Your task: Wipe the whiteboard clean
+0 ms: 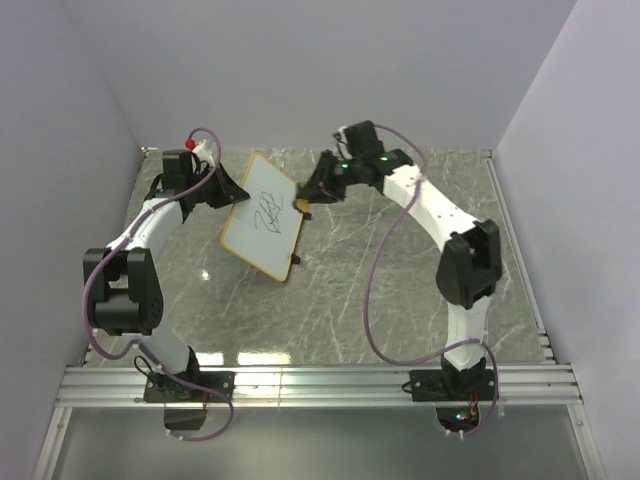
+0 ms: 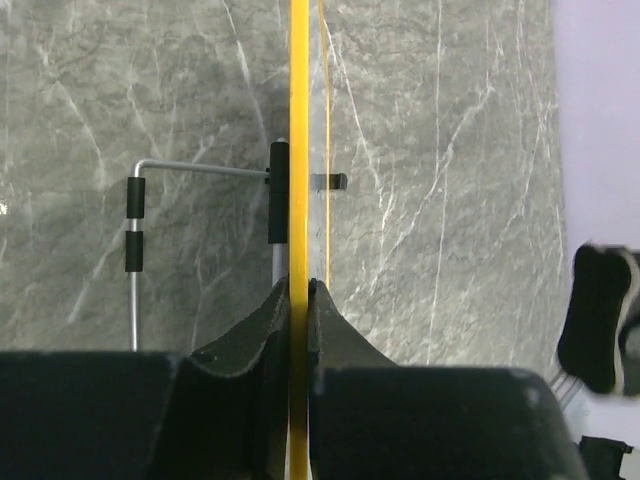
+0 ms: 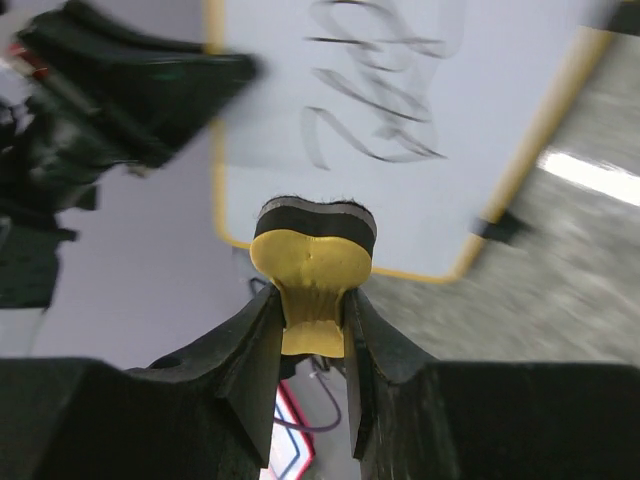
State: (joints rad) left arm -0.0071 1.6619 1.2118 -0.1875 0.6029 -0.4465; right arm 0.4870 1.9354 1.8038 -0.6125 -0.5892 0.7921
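Yellow eraser (image 3: 312,255), pinched in the right gripper (image 1: 304,202), sits beside the whiteboard (image 1: 252,245), which the left gripper (image 2: 300,290) clamps tilted toward the counter's (image 1: 400,290) far-left corner; the next move likely calls for pressing onto the ink (image 1: 268,218).

Left tool (image 1: 237,196) grips the scribbled whiteboard's (image 1: 262,228) edge.
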